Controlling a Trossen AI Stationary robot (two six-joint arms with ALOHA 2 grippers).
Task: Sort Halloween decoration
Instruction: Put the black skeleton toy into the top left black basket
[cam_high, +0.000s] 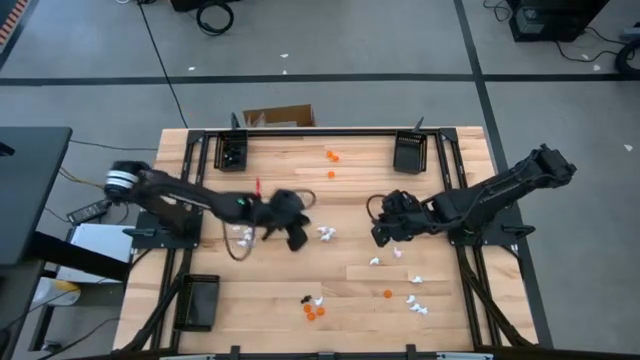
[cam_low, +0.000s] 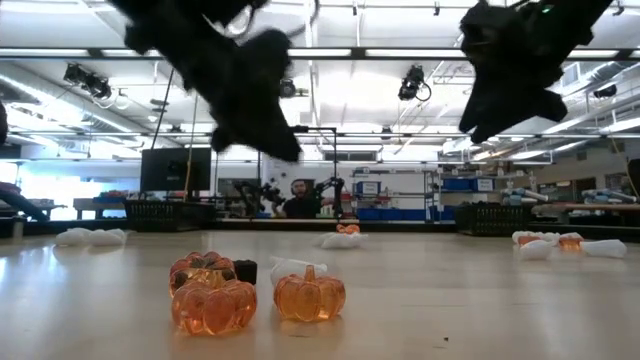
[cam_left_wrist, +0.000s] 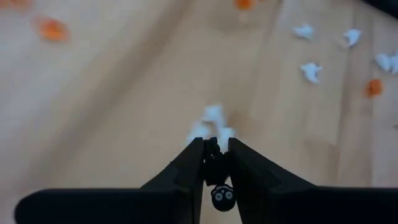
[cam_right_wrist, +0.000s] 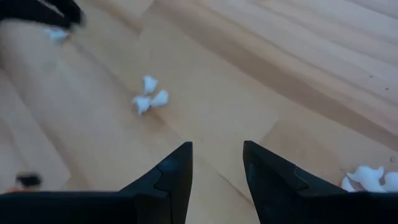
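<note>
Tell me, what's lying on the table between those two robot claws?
In the high view, a small cluster of white trinkets lies between the left gripper and the right gripper; otherwise bare wood.

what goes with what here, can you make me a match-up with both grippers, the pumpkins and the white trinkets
Things:
1. left gripper
2. right gripper
3. pumpkins
4. white trinkets

States:
a. orange, standing on the table
b. jaws apart, nothing between them
c. jaws closed on a black trinket
d. lying loose on the wood ahead of the right gripper

Pairs: 1-c, 2-b, 3-a, 4-d
</note>
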